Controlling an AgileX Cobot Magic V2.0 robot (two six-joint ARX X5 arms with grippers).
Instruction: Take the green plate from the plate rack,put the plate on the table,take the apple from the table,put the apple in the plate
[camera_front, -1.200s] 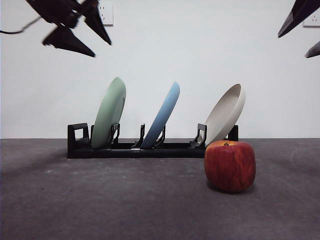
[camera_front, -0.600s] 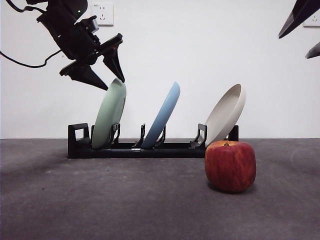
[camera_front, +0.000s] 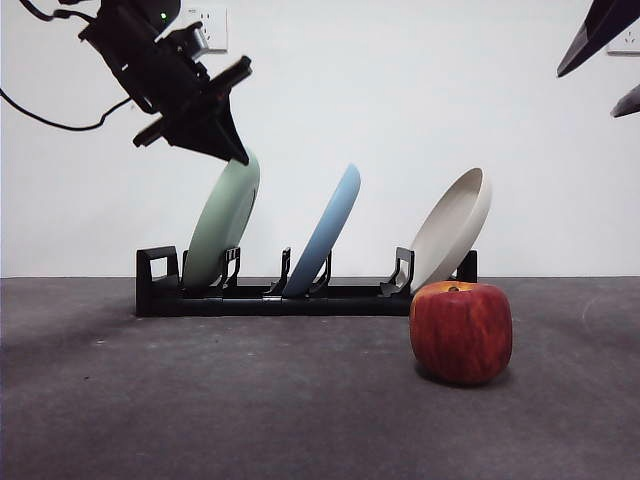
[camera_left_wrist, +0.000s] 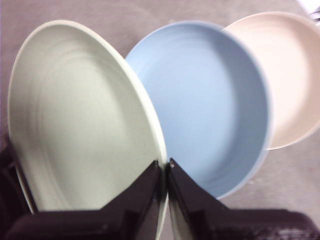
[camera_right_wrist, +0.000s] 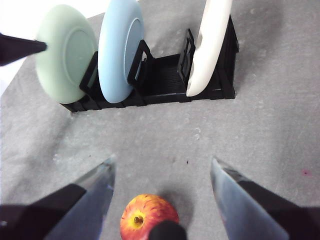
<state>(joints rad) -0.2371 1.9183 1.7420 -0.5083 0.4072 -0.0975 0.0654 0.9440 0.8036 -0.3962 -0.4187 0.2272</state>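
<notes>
The green plate (camera_front: 220, 232) leans in the left slot of the black plate rack (camera_front: 300, 298). My left gripper (camera_front: 238, 152) has come in from the upper left and sits on the plate's top rim. In the left wrist view the jaws of the left gripper (camera_left_wrist: 165, 167) are shut on the edge of the green plate (camera_left_wrist: 80, 120). The red apple (camera_front: 460, 332) stands on the dark grey table (camera_front: 200, 400) in front of the rack's right end. My right gripper (camera_right_wrist: 162, 161) hangs open high above the apple (camera_right_wrist: 149, 216), touching nothing.
A light blue plate (camera_front: 325, 235) leans in the rack's middle slot, close beside the green one. A beige plate (camera_front: 450, 228) leans at the right end, just behind the apple. A white wall closes off the back.
The left gripper has swung down and to the right from the top left corner onto the green plate's top rim and shut on it. The right arm and the apple have not moved.
</notes>
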